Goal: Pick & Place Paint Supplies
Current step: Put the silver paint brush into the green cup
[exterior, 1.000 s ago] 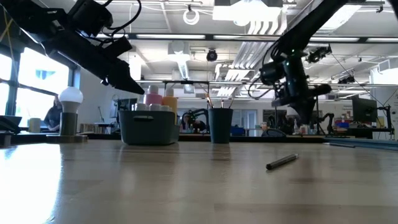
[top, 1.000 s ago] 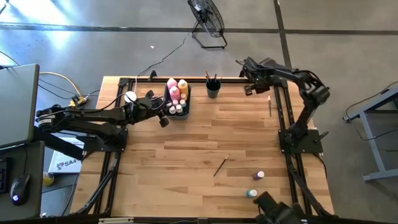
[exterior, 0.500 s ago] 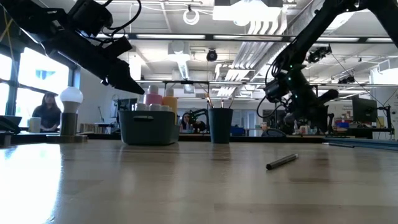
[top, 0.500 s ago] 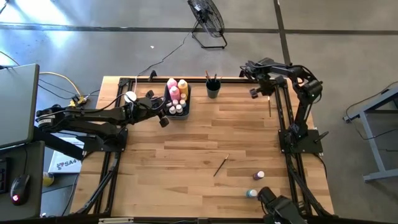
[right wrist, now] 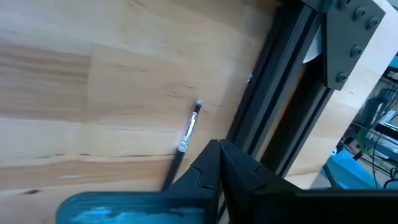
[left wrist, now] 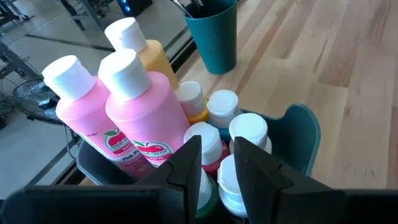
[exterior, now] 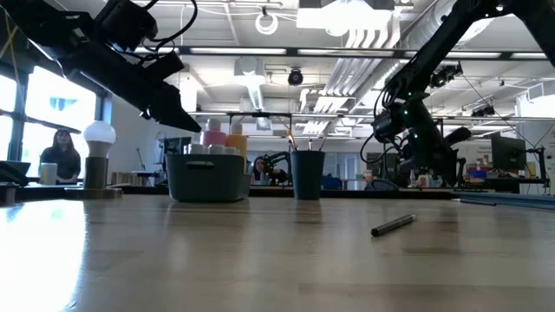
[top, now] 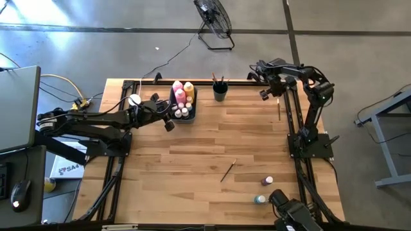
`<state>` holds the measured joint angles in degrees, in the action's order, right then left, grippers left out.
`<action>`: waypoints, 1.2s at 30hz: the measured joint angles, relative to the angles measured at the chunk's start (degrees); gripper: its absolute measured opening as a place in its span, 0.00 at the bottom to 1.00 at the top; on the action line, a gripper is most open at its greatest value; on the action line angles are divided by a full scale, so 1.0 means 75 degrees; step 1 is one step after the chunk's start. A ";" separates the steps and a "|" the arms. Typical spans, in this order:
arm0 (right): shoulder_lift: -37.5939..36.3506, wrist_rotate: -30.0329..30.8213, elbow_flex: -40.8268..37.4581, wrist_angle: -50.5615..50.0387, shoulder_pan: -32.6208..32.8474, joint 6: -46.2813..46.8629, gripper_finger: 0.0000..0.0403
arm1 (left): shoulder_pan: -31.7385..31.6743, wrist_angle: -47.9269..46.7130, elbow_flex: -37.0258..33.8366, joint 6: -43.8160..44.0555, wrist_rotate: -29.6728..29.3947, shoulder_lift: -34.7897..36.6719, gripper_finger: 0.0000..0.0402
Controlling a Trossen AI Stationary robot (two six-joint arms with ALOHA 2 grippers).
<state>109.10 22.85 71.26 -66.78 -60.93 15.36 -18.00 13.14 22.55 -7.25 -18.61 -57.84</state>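
Right wrist view: my right pincer (right wrist: 221,163) is closed empty over a paintbrush (right wrist: 185,140) beside the desk's frame rail (right wrist: 273,93); descending closed risks knocking it under. Left pincer (left wrist: 214,163), narrowly parted, holds nothing over the bin (left wrist: 298,134).

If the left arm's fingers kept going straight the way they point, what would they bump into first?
Most likely the small white-capped paint bottles packed in the teal bin. The left gripper hangs just over them, fingers slightly parted and empty, with the pink squeeze bottles off to one side. Exact depth is hard to judge.
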 joint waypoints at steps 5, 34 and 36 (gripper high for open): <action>0.0006 -0.0094 0.0000 -0.0009 0.0012 -0.0027 0.00 | 0.0000 -0.0002 0.0000 0.0000 0.0000 0.0000 0.22; -0.0626 -0.0497 -0.0793 -0.1676 0.2813 0.0935 0.00 | 0.0000 -0.0407 -0.0002 0.0004 -0.0006 0.0000 0.22; -0.0779 -0.0396 -0.1228 -0.1484 0.2841 0.0923 0.00 | 0.0000 -0.0406 -0.0002 0.0006 -0.0006 0.0000 0.22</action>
<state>103.25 19.88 62.06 -77.91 -39.62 22.28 -18.00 10.09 22.53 -7.20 -18.65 -57.84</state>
